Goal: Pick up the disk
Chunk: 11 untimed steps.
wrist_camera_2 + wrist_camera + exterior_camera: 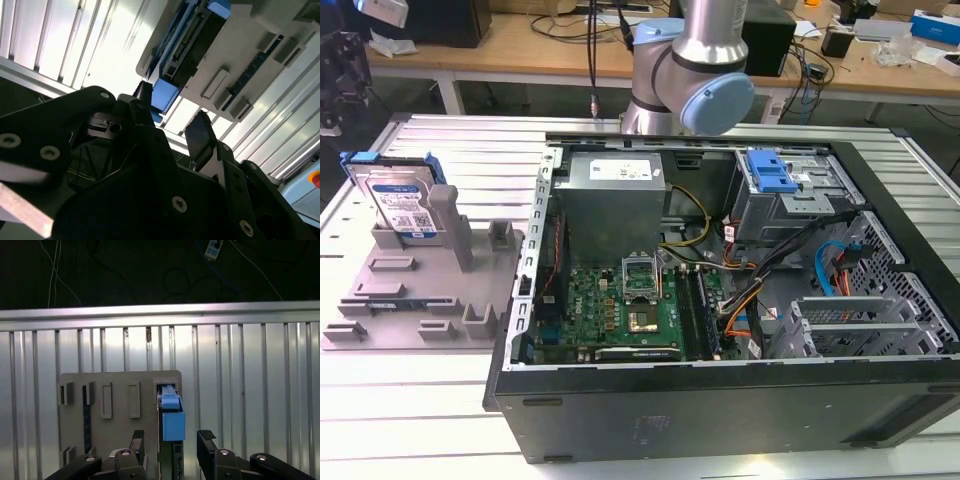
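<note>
The slatted surface (410,400) carries a grey fixture (410,290), where the disk (400,205) stands upright, not yet grasped. In the first wrist view the hand (171,439) hovers spread, lined up over the disk, apparently clear of it.

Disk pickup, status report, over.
Gripper open, lined up over disk, not closed on it. It stands upright in grey fixture. Nothing between them.

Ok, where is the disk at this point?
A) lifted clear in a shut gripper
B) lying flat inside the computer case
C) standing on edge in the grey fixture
C: the disk stands on edge in the grey fixture, and the gripper is open, with gaps showing on both sides of it.
</note>
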### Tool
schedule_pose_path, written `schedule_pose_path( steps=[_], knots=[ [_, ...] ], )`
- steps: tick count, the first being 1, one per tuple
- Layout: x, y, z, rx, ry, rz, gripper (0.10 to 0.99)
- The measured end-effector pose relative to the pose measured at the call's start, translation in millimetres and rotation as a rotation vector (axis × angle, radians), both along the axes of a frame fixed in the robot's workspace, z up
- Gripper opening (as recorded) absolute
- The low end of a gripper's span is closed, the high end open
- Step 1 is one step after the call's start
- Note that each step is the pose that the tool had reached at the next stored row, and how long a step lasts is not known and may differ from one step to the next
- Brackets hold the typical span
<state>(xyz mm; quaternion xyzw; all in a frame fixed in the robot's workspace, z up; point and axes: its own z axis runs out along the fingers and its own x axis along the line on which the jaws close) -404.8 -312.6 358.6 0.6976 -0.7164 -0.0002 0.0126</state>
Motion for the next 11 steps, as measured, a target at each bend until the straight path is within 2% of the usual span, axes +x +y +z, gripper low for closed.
schedule_pose_path(
  steps=[3, 11],
  knots=[
    [-2.7, 3.3, -3.8, -0.001, -0.0012, 0.005, 0.541],
    [-3.0, 3.2, -9.8, -0.003, -0.0013, 0.019, 0.541]
  ],
)
